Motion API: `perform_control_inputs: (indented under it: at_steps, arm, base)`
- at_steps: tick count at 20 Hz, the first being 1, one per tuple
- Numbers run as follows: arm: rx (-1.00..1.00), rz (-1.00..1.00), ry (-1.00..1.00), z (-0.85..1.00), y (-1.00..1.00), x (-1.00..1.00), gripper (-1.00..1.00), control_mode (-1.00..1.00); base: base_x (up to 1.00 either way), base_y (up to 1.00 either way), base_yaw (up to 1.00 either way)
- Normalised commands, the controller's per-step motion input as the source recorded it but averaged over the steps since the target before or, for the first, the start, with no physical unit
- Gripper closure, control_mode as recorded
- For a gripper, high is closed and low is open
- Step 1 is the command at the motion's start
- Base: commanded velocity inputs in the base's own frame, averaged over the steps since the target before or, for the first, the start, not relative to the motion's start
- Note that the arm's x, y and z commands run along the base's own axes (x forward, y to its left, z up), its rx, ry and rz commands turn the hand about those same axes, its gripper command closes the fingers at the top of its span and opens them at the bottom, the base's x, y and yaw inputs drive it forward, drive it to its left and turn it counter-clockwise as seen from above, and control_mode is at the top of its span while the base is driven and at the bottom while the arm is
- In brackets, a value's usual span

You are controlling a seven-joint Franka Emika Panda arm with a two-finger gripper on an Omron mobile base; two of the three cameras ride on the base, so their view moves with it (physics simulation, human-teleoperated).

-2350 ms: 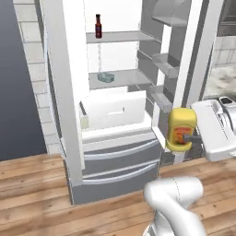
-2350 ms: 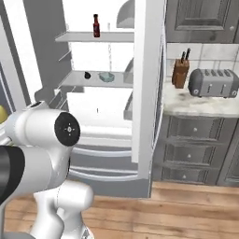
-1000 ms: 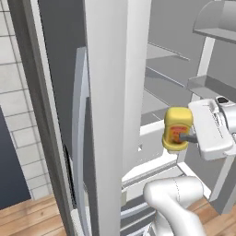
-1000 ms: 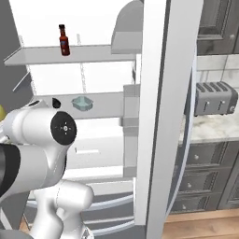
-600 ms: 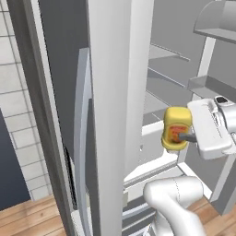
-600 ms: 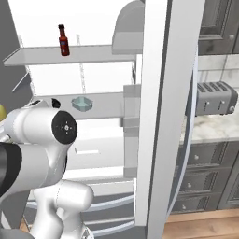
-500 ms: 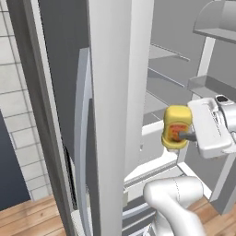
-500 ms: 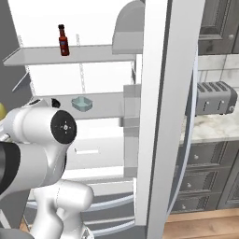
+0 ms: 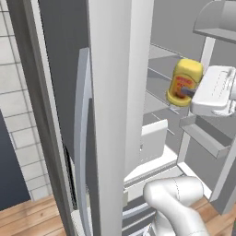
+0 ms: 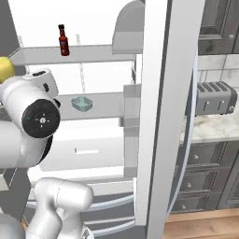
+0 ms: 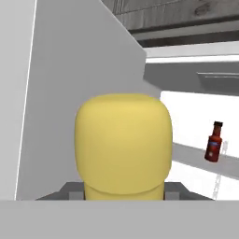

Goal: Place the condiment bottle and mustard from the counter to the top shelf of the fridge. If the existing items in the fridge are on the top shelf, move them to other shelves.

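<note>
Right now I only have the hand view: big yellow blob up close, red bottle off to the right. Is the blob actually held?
Observer: Yes. In the left base view the hand is shut on the mustard, holding it up in front of the open fridge.
Operator: Is that red bottle already on the top shelf?
Observer: Yes. The right base view shows the condiment bottle standing upright on the top shelf.
Operator: Anything else on the shelves?
Observer: A teal dish sits on the shelf below the top one, in the right base view.
</note>
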Motion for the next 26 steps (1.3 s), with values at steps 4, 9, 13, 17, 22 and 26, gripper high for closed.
perform_control_inputs:
  at_steps: [4,9,13,17,22,26]
  arm:
    - [0.12,-0.37,-0.04,0.41,-0.36,0.8,1.0,-1.0]
    - [0.11,-0.13,0.0,0.14,-0.14,0.33,1.0,-1.0]
    - [0.01,0.0,0.11,0.05,0.0,0.48,1.0,-1.0]
    - [0.0,0.0,0.14,0.0,0.0,0.99,1.0,-1.0]
    - [0.0,-0.02,0.02,0.0,0.0,1.0,1.0,-1.0]
    - [0.0,-0.03,-0.02,0.0,0.0,0.94,1.0,-1.0]
  base:
    - [0.0,0.0,0.0]
    - [0.0,0.0,0.0]
    - [0.0,0.0,0.0]
    - [0.0,0.0,0.0]
    - [0.0,0.0,0.0]
    - [0.0,0.0,0.0]
